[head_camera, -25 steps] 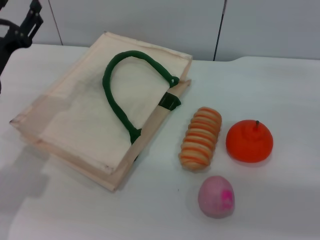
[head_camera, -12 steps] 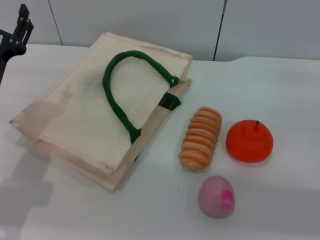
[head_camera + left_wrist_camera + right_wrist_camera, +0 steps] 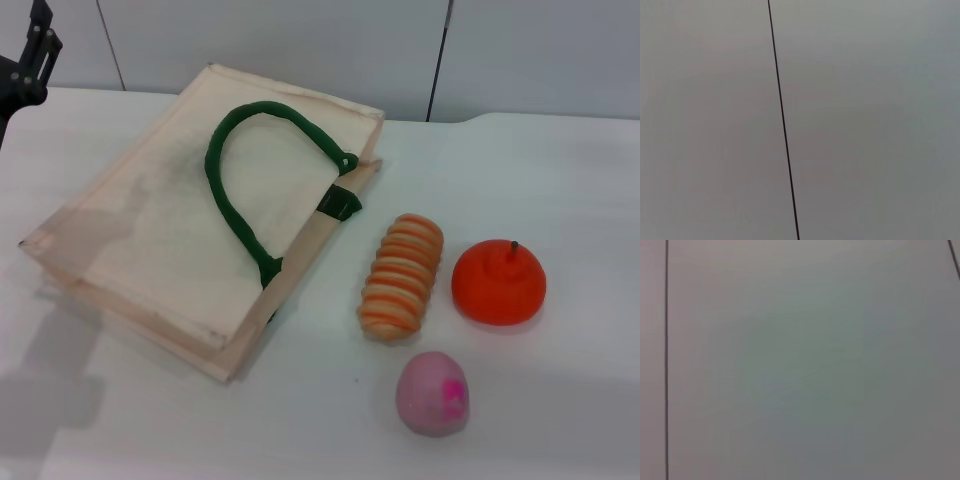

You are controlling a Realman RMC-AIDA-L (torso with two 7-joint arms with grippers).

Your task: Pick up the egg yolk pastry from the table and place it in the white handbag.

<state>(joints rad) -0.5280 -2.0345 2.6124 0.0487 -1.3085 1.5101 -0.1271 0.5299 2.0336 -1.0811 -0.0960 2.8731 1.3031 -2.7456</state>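
The white handbag (image 3: 190, 220) lies flat on the left half of the white table (image 3: 560, 180), turned at a slant so that one long edge runs from the far middle toward the near left. Its thick green rope handle (image 3: 240, 190) loops across the upper face of the fabric, and a green tab (image 3: 340, 203) sits on the edge that faces the food. Just beside that edge, but apart from it, lies a long ridged bread (image 3: 402, 276) with orange stripes, its length running roughly toward and away from the robot. To the right of the bread, near it without touching, sits a round orange fruit (image 3: 499, 281) with a small dark stem on top. Nearer the robot, in front of the gap between bread and fruit, rests a pink-purple ball (image 3: 432, 393). No pale cream-tan pastry can be made out anywhere on the table, so its place cannot be told. The left pincer (image 3: 30, 60) shows only as a dark piece at the far left corner of the head view, raised above the table and well apart from the bag; whether its fingers are spread or together cannot be told. Both wrist views show only pale grey wall panels with thin dark seams.
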